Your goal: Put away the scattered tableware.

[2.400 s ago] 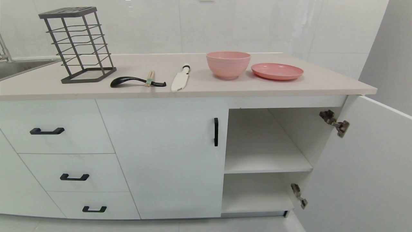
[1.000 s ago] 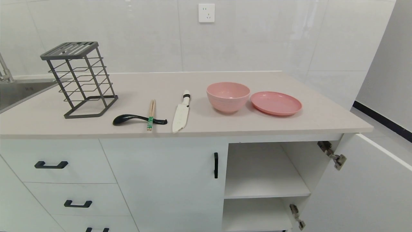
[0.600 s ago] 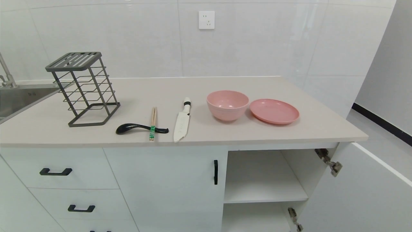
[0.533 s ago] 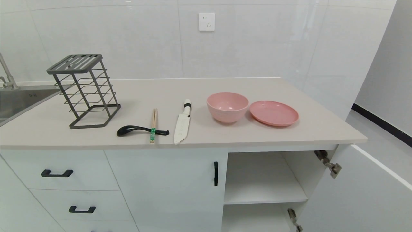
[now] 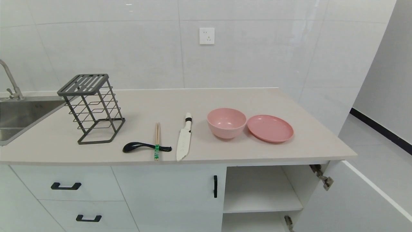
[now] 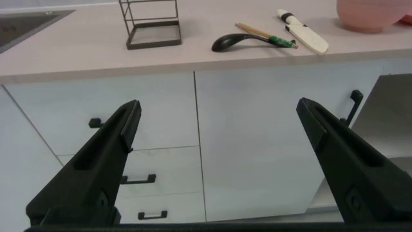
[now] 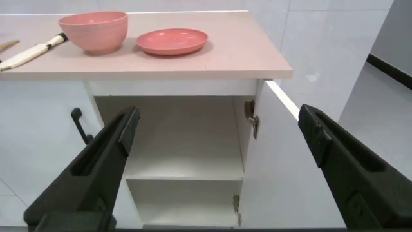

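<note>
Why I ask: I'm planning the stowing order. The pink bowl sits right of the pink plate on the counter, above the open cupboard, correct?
Not quite. The head view shows the pink bowl left of the pink plate; both do sit on the counter, above the open cupboard.

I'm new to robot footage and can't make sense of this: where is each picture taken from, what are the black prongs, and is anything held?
It is a two-armed robot facing a kitchen counter. The wide picture comes from its head camera; the other two from cameras on its wrists. The black prongs belong to the left claw and right claw, both open and empty. On the counter, from the robot's left: a wire rack, a black spoon with chopsticks across its handle, a knife, a pink bowl and a pink plate. Below the plate, a cabinet stands open.
</note>
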Controlling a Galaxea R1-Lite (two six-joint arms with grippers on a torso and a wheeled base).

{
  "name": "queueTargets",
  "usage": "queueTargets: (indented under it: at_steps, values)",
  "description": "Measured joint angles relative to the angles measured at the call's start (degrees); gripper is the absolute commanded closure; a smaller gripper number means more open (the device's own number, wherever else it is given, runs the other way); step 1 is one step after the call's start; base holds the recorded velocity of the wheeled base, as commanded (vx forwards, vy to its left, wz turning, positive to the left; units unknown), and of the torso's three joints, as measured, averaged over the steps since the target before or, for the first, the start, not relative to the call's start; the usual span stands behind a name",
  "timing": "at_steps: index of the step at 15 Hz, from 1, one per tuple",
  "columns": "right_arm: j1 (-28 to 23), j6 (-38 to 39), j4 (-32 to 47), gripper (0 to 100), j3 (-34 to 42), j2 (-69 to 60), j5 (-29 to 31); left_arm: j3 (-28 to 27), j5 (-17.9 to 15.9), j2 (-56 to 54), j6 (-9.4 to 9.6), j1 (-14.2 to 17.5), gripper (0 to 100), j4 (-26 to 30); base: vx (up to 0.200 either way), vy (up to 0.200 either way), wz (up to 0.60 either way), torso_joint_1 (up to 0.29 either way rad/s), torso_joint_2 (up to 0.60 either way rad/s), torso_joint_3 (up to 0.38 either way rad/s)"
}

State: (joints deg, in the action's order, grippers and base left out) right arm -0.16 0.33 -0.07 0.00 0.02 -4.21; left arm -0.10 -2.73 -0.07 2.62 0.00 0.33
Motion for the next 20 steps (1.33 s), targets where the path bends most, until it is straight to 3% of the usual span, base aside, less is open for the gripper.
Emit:
queueTargets:
  at_steps: [3, 12, 15, 20]
  values:
    - [0.00, 0.02, 0.00, 0, 0.00, 0.00, 0.00, 0.00, 0.00, 0.00, 0.02, 0.00, 0, 0.00, 0.000, 0.000, -0.60, 0.020, -0.05, -0.023]
    - [0.02, 0.02, 0.02, 0, 0.00, 0.00, 0.00, 0.00, 0.02, 0.00, 0.02, 0.00, 0, 0.02, 0.000, 0.000, 0.00, 0.000, 0.00, 0.000]
    - [0.00, -0.12, -0.04, 0, 0.00, 0.00, 0.00, 0.00, 0.00, 0.00, 0.02, 0.00, 0, 0.02, 0.000, 0.000, 0.60, 0.002, 0.00, 0.004]
    - [0.02, -0.01, -0.02, 0, 0.00, 0.00, 0.00, 0.00, 0.02, 0.00, 0.00, 0.00, 0, 0.02, 0.000, 0.000, 0.00, 0.000, 0.00, 0.000]
